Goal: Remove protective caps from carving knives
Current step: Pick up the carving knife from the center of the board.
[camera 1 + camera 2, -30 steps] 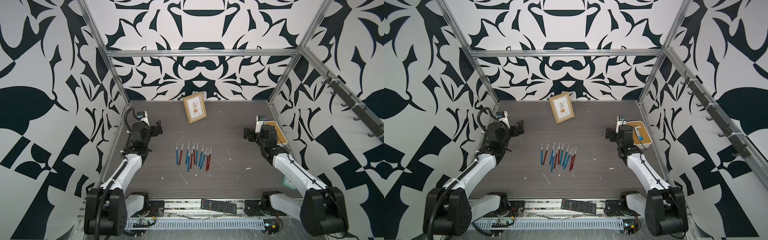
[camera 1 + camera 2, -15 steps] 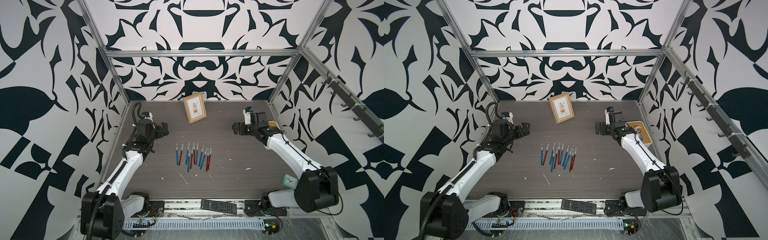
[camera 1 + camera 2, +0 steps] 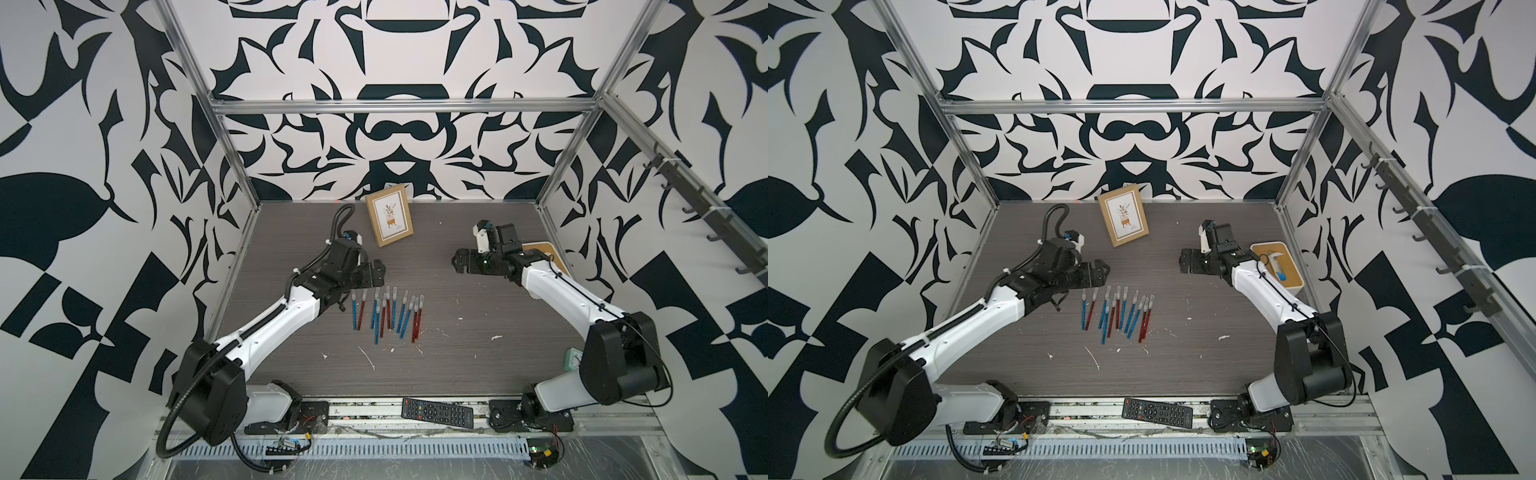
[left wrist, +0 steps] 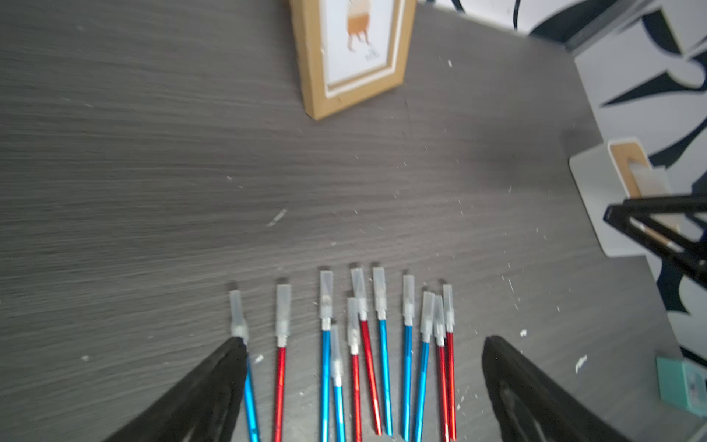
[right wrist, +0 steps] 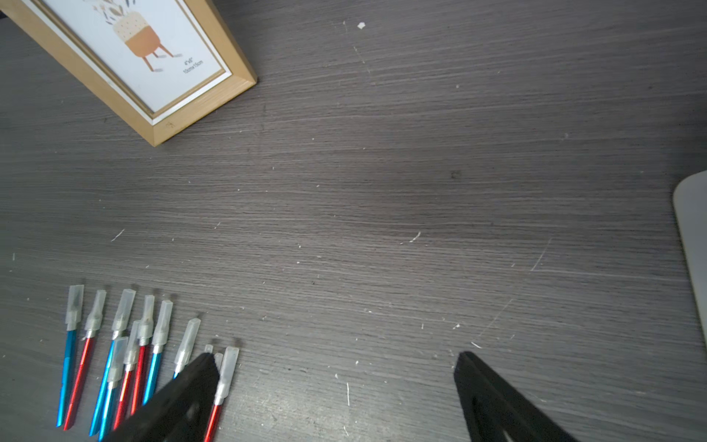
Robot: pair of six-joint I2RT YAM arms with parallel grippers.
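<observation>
Just below the left tool (image 4: 363, 342), jaws wide and empty, the carving knives (image 4: 385, 363) lie side by side on the worktop (image 4: 153, 172), protective caps (image 4: 378, 292) on their blades. The right tool (image 5: 333, 356), equally wide and empty, hangs beside the row, with the picture frame (image 5: 153, 57) beyond.

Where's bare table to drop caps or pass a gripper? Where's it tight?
Free: the patch between knives and tray; the band between frame and the knife tips; the strip between knives and remote, only flecks there. Tight: the knives lie packed, some all but touching, with the left gripper at their capped ends.
</observation>
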